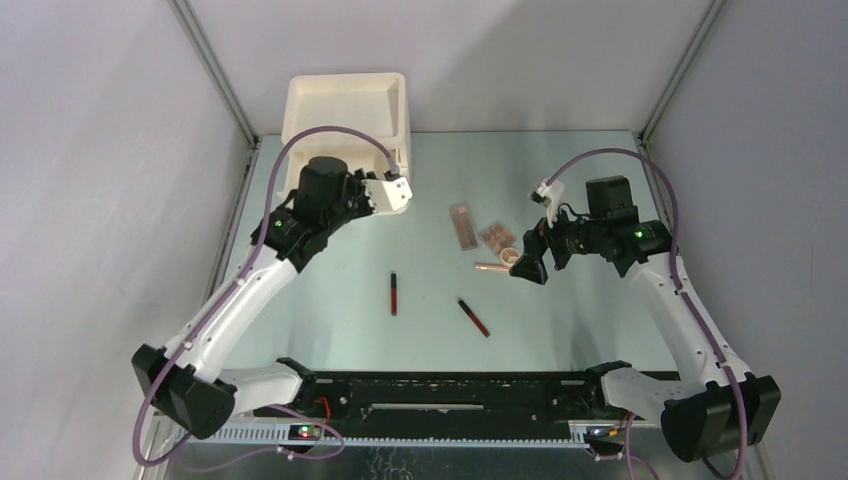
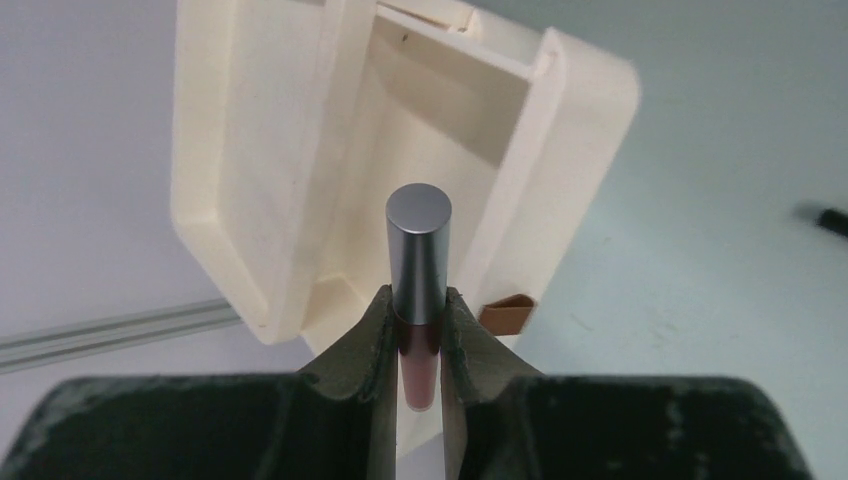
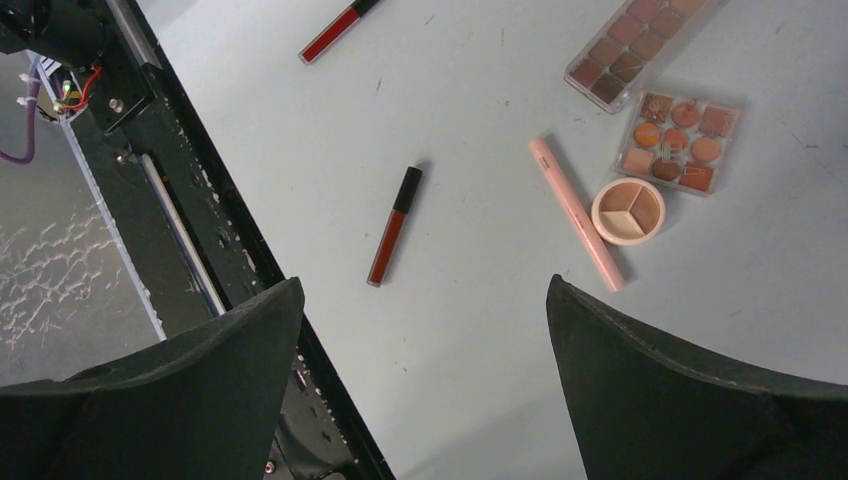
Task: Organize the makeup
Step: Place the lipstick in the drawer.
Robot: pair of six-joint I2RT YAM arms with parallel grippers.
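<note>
My left gripper [image 2: 418, 296] is shut on a slim tube [image 2: 418, 250] with a grey cap and a pink-brown body, held just in front of the cream box [image 2: 300, 150]. In the top view the left gripper [image 1: 386, 197] hovers by the box's [image 1: 345, 105] near right corner. My right gripper [image 3: 425, 283] is open and empty above the table, near a pink pencil [image 3: 577, 212], a round compact [image 3: 628, 211], a square palette [image 3: 680, 143] and a long palette [image 3: 640, 50]. Two dark-red tubes [image 1: 394, 293] [image 1: 474, 317] lie mid-table.
A small brown tab is fixed to the box's wall. The black base rail [image 1: 450, 395] runs along the near edge. Metal frame posts [image 1: 215, 70] and grey walls close in the table.
</note>
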